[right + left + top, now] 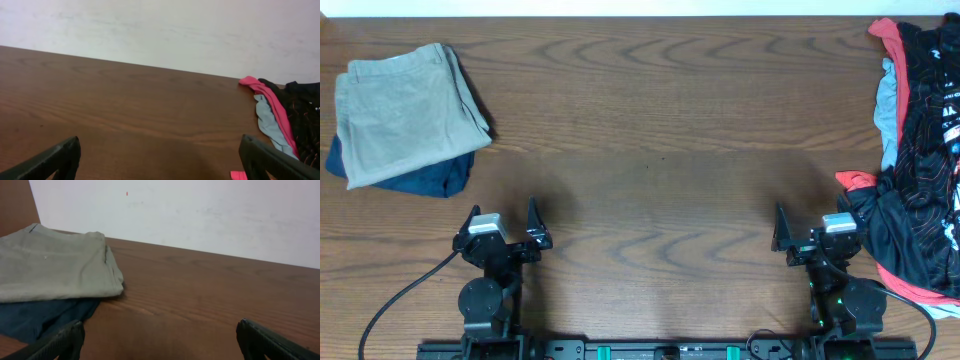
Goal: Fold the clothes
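Done, upper left: folded tan cotton shorts [405,110] on dark blue denim [435,178]. Left to fold, right edge: messy red-black-blue heap [920,170]. Left hand [503,210], right hand [818,218] released, empty.

A robot lab: wood-grain table [650,120] against a bare white wall [200,215].

Both arms [498,262] matte black, with round joint housings [480,298]. The left pincer [503,210] and right pincer [812,215] carry black, tapered fingers [60,342]. A silver-grey block [484,226] tops each wrist. A black cable [395,305] trails from the left arm's wrist; small green lights [840,300] glow on the right arm.
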